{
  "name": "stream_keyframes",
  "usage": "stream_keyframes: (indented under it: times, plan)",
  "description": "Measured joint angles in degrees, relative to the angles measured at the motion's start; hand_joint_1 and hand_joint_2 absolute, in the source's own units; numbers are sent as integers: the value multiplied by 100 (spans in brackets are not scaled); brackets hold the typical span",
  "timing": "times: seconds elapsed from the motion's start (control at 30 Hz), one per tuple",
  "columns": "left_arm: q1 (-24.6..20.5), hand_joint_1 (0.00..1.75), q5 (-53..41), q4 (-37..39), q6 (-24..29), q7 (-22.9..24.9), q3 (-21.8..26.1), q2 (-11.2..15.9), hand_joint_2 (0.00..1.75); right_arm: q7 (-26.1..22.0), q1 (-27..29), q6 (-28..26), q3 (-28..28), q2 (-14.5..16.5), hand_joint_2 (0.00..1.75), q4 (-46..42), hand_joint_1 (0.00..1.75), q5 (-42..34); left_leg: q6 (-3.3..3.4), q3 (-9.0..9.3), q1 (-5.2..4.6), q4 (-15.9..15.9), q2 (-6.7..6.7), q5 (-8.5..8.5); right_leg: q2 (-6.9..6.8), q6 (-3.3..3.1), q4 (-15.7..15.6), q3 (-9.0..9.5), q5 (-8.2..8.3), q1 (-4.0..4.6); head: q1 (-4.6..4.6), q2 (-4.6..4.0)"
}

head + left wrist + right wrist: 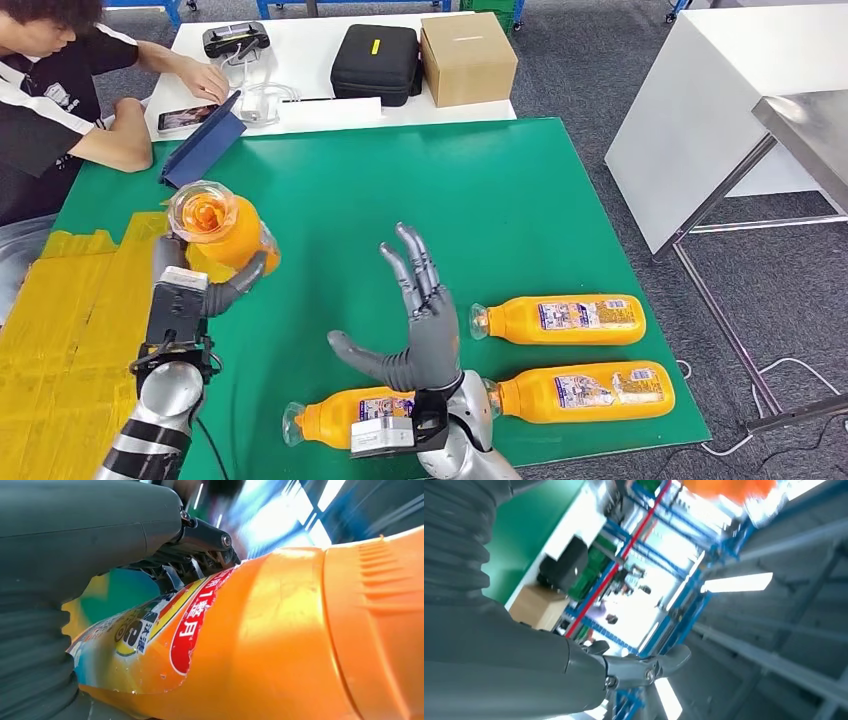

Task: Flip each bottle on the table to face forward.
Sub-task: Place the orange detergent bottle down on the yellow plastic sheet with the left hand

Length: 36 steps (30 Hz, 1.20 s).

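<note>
The left hand grips an orange bottle lifted above the worktop near its left edge, neck toward the camera. The right hand is raised with fingers spread apart, holding nothing. Three more bottles lie on their sides along the near edge: one under the right wrist, two toward the near right corner.

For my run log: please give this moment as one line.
left hand: holds orange bottle raised | right hand: open, empty | three bottles lying
</note>
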Motion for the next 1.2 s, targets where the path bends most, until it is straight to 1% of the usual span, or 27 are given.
stream_keyframes:
  times: [0.07,0.17,0.2,0.27,0.37,0.43,0.47,0.57,0.67,0.77,0.9,1.0,1.1,1.13,1.2]
  plan:
    - [-171,175,-936,107,279,268,70,66,175,74,14,-1,-47,-1,175,-206,0,-94,0,1,0,0,0,0,0,0,0,1,0,0,1,0]
    - [-430,175,-2593,459,449,968,127,185,175,192,29,-2,-113,-13,175,-540,0,-255,0,1,0,0,0,1,0,0,0,1,0,0,1,0]
    - [-513,175,-3013,602,465,1142,139,225,175,238,30,-2,-132,-24,175,-648,0,-285,0,1,0,0,1,1,1,0,1,1,1,0,0,0]
    - [-641,175,-3400,835,483,1297,165,284,175,294,30,-1,-163,-50,175,-821,0,-308,0,1,0,0,4,1,2,1,1,0,2,0,-1,0]
    - [-751,175,-3513,1049,495,1348,191,335,175,315,32,-1,-186,-77,175,-986,0,-313,0,0,0,1,3,1,1,1,1,-2,2,0,0,0]
    - [-798,175,-3802,1159,493,1495,190,367,175,315,32,-1,-193,-84,175,-1058,0,-314,0,-1,0,1,2,0,1,1,1,-2,1,0,-1,0]
    - [-831,175,-4139,1232,475,1651,185,385,175,313,32,-1,-200,-86,175,-1096,0,-317,0,-2,0,1,2,0,1,1,1,-4,1,0,-1,0]
    - [-1011,175,-5564,1651,325,2220,162,445,175,375,29,-1,-223,-111,175,-1264,0,-318,0,-3,0,1,3,0,2,0,1,-6,1,0,1,0]
    - [-1220,175,-6467,2307,117,2514,116,501,175,534,21,-2,-244,-175,175,-1453,0,-286,0,-2,-1,1,3,1,2,0,1,-5,1,0,1,0]
    - [-1368,175,-6831,2948,-39,2645,74,536,175,643,18,-1,-280,-244,175,-1584,0,-250,0,-2,-1,1,4,1,2,1,1,-5,2,0,1,0]
    - [-1492,175,-6973,3669,-200,2812,23,564,175,716,16,-1,-357,-327,175,-1670,0,-195,0,-3,-1,1,4,1,2,1,2,-5,2,0,-1,0]
    - [-1539,175,-7002,4070,-261,2922,-19,584,175,773,13,-1,-393,-385,175,-1686,0,-171,0,-5,-1,1,4,1,2,1,2,-7,2,0,-1,0]
    - [-1584,175,-7015,4314,-267,2951,-47,599,175,796,7,-1,-418,-428,175,-1687,0,-157,0,-7,-1,1,3,1,1,1,2,-7,1,0,-1,0]
    - [-1607,165,-7017,4373,-280,2960,-57,603,175,804,6,-1,-422,-439,175,-1687,0,-148,0,-7,-1,1,2,0,1,1,2,-7,1,0,0,0]
    - [-1661,78,-7004,4476,-329,2984,-71,605,175,832,4,-1,-431,-456,175,-1687,0,-119,-1,-7,-1,1,2,0,1,1,2,-5,1,0,1,0]
